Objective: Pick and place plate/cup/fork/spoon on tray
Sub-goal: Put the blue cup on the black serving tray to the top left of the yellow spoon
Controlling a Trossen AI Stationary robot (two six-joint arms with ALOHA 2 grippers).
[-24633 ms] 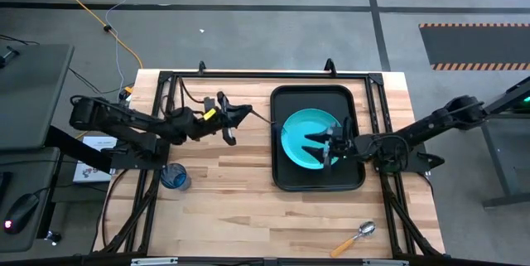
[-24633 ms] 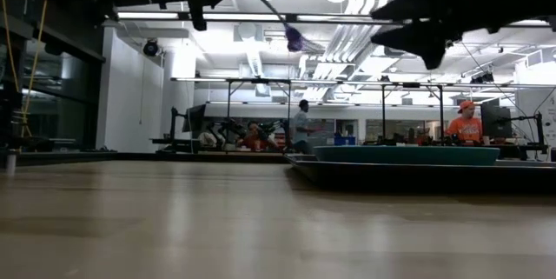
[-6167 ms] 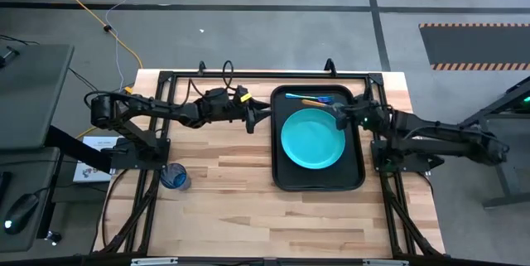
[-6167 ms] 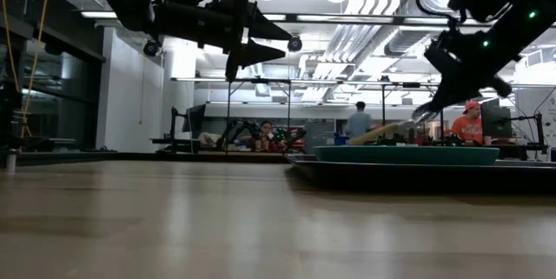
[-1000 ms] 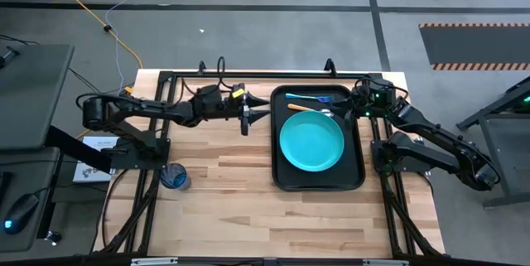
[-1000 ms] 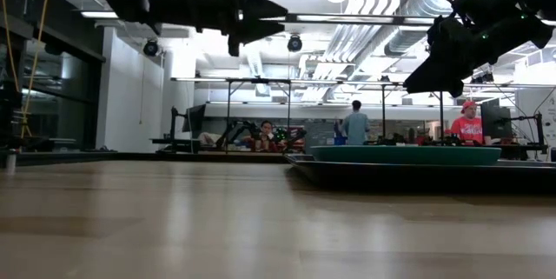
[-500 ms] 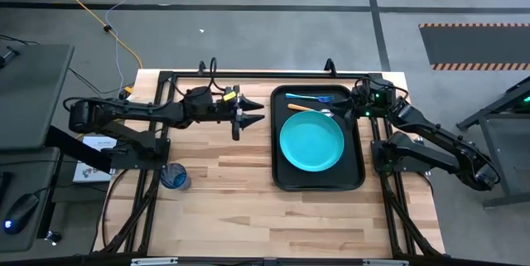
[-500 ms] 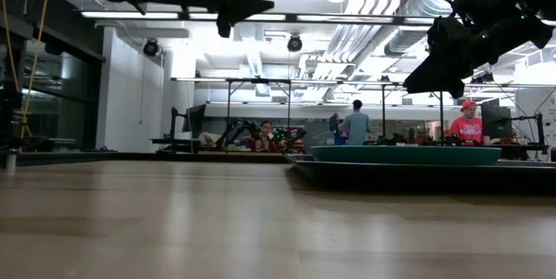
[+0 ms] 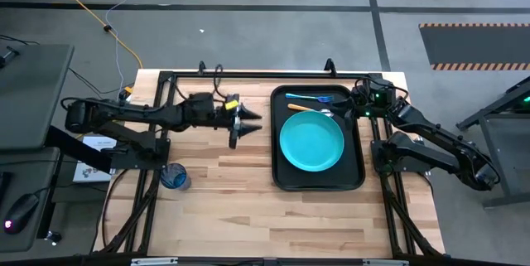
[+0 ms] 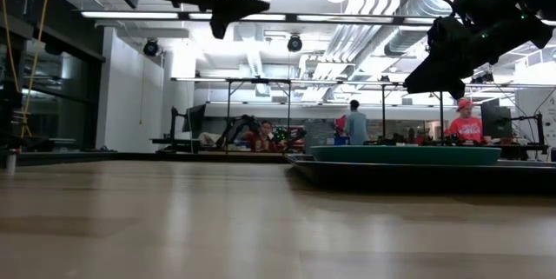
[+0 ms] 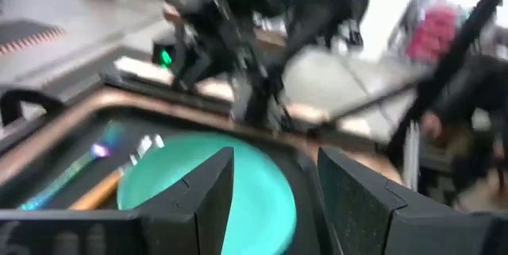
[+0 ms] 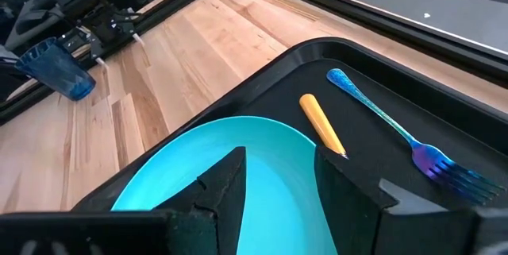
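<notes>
The turquoise plate (image 9: 311,140) lies flat in the black tray (image 9: 286,179). Beyond it, along the tray's far end, lie the iridescent fork (image 9: 308,97) and the orange-handled spoon (image 9: 305,108). The blue cup (image 9: 174,176) stands on the wood near the table's left edge. My left gripper (image 9: 246,127) hovers open above bare wood just left of the tray, pointing at it. My right gripper (image 9: 354,105) hangs open above the tray's far right corner, over the spoon's bowl end. In the right wrist view the plate (image 12: 198,168), spoon handle (image 12: 321,134), fork (image 12: 397,132) and cup (image 12: 59,68) all show.
A black metal frame (image 9: 248,75) runs along the table's far edge and both sides. Bare wood lies between the cup and the tray and along the near edge (image 9: 273,224). People show in the room behind the table in the low view.
My left gripper has edged slightly toward the tray and has rolled about its own axis, staying open. The right arm has moved, and the fork and the spoon now lie in the tray; the plate and the cup have kept still.
</notes>
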